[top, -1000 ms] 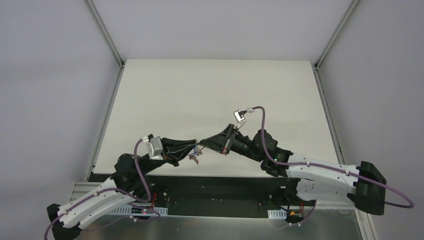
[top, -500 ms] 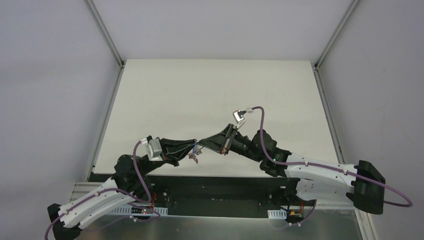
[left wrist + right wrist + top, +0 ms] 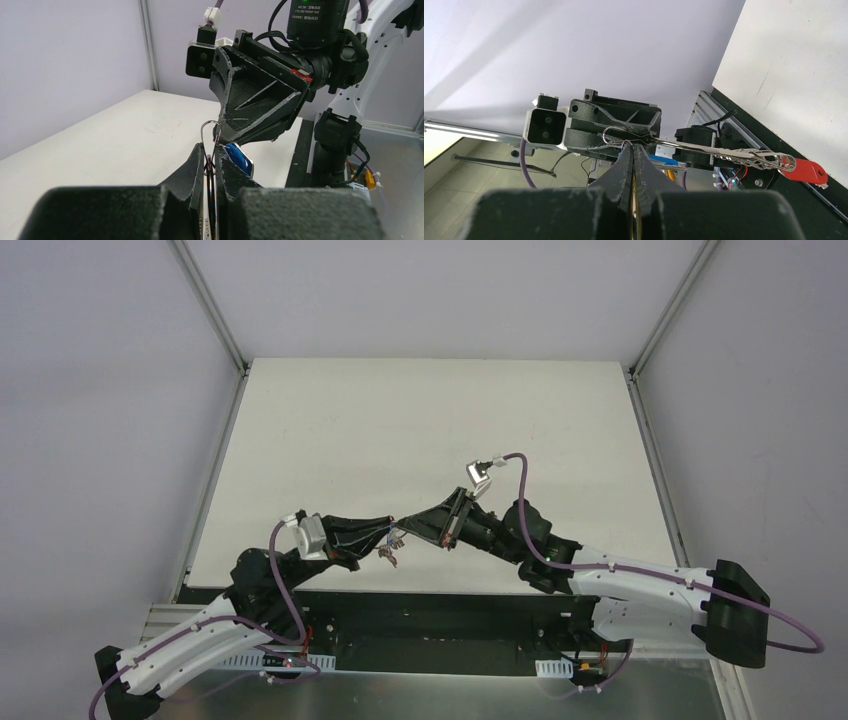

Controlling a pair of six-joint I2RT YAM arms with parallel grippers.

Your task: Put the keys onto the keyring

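Left claw [image 3: 211, 154] is clamped shut on the ring [image 3: 211, 122]. The thin wire runs down between its two black fingers, and a narrow loop of it stands up above the fingertips. Right claw [image 3: 634, 149] is also closed, its fingers pressed together with no gap showing. Its tips sit right at the same wire loop, meeting the left claw nose to nose. Whether it pinches the wire itself or only touches it cannot be told.

From the right wrist, the ring is seen nearly edge-on. It stretches from the loop at the fingertips out to the right as a thin silver line. At its far end hangs the fan of small silver keys [image 3: 769, 160], with the red key [image 3: 806, 171] just beyond them, touching the bunch. The blue key [image 3: 239, 157] lies just beside the left fingers, on their right side in the left wrist view and directly below the right claw's tip. Only its blue head and a silver edge show. Whether it is threaded on the wire is not clear.

From above, the two arms reach in from either side and their tips meet over the near part of the white table [image 3: 420, 430], close to its front edge. The ring is held there in the air between them, and the small keys dangle just under the left claw's tip.
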